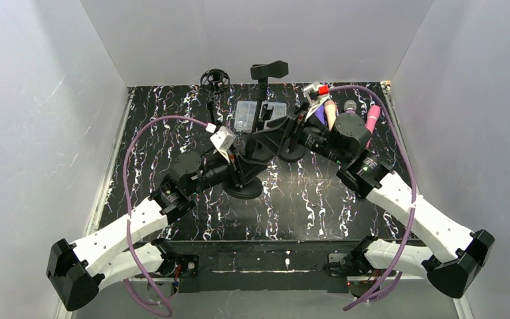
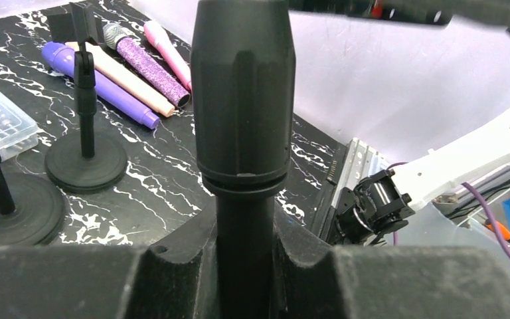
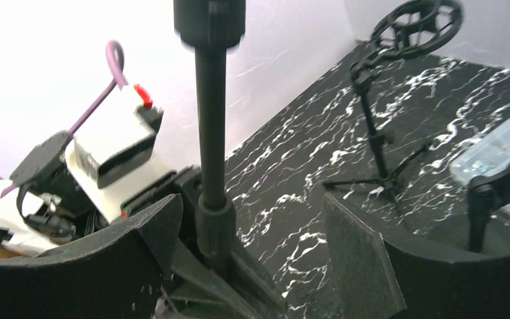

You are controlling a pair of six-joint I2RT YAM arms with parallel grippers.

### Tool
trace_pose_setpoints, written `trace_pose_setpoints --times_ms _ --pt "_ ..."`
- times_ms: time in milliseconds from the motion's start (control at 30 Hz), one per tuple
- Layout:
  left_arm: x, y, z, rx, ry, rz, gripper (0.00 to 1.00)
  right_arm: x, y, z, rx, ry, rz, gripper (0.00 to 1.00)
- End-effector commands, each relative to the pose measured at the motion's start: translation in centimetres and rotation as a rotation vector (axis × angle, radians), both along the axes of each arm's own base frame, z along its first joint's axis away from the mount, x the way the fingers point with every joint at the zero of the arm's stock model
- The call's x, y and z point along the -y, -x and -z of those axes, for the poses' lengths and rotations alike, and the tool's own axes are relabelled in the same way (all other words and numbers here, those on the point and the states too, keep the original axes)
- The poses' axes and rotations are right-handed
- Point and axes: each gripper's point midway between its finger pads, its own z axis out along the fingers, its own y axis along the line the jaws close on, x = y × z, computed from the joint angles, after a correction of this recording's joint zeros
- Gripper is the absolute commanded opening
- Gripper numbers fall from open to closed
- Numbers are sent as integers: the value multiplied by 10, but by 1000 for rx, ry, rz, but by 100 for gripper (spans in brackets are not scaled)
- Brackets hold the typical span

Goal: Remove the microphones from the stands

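1. Nearest me, the left gripper (image 2: pixel 242 272) is clamped tight on the black pole of a round-based desk stand (image 1: pixel 244 189). It grips low down, beneath the fat adjusting collar (image 2: pixel 242 93).
2. Just beyond, the right gripper (image 3: pixel 249 222) holds its fingers spread wide on either side of that same pole. It carries nothing and touches nothing that I can see.
3. Farther back are two spare stands (image 2: pixel 85 159) on round bases, and the clip (image 1: pixel 269 68) on the taller one looks empty. A clear plastic box (image 1: pixel 252 114) lies behind them. A tripod stand (image 1: pixel 214 80) with a ring shock mount sits at the far edge.
4. At the far right, four microphones (image 2: pixel 143 63) lie side by side on the marbled table (image 1: pixel 319 199): purple, beige, glittery and pink. They are well apart from the gripped stand.
5. Progress, as I judge it: no holder I can see carries a microphone, so the lifting-off seems done. What is left would be letting go of the stand. The head of the gripped stand is in plain view, too, and its clip is empty.
6. Only the left wrist camera shows the clamp on the pole and the microphones' colours plainly. Only the right wrist camera shows the gap between the spread fingers and the pole. The overhead view alone shows both arms meeting at one stand, and there that stand's head shows clear above the right gripper.
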Motion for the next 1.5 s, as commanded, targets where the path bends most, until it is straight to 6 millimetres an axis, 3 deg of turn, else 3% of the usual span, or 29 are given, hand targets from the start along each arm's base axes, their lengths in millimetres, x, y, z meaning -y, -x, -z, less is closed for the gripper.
trace_pose_setpoints --times_ms 0,267,567,767,800,867,933,967,1100,1233,1333,1467 --pt "-1 -5 -36 133 52 -23 0 7 -24 -24 35 6 129 84" --pt "4 -13 -14 133 -10 -26 0 1 -43 -31 37 8 186 77" --pt "6 -18 11 106 -56 -36 0 0 -50 -30 49 23 216 63" --pt "7 -20 28 87 -88 -34 0 -4 -52 -19 53 44 210 38" --pt "7 -21 31 80 -95 -39 0 -5 -51 -17 55 49 203 30" --pt "7 -23 39 66 -106 -49 0 -10 -51 -10 61 72 187 6" --pt "6 -26 46 48 -118 -63 0 -13 -49 -4 70 94 172 1" --pt "5 -26 50 40 -122 -68 7 -14 -49 -1 78 100 172 1" --pt "-1 -30 63 13 -139 -110 55 -12 -46 9 125 103 184 1" --pt "-12 -31 67 0 -148 -159 87 -12 -43 22 178 100 181 1" --pt "-25 -34 69 -16 -169 -224 98 -14 -43 30 204 96 179 1" --pt "-55 -34 78 -64 -215 -346 98 -21 -48 48 233 104 177 1"
